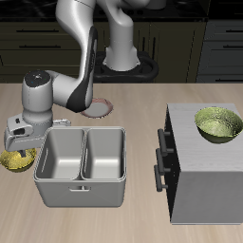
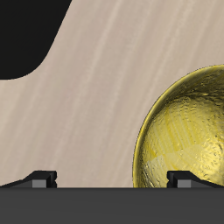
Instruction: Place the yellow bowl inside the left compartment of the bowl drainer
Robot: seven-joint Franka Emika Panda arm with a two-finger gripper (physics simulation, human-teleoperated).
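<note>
The small yellow bowl (image 1: pixel 13 162) sits on the table beside the bowl drainer (image 1: pixel 82 193). The drainer is a grey two-part tub with nothing in either part. Its left compartment (image 1: pixel 59 158) is the one nearer the bowl. My gripper (image 1: pixel 21 144) hangs just above the bowl and hides part of it. In the wrist view the bowl (image 2: pixel 188 131) shows its mottled inside, off to one side of the gripper (image 2: pixel 112 179). The fingertips (image 2: pixel 42 178) stand wide apart and open, holding nothing.
A big grey cabinet (image 1: pixel 204 180) with dark handles stands on the other side of the drainer. A larger yellow-green bowl (image 1: pixel 218 125) rests on top of it. The drainer's rounded corner lies close to the gripper, looking dark in the wrist view.
</note>
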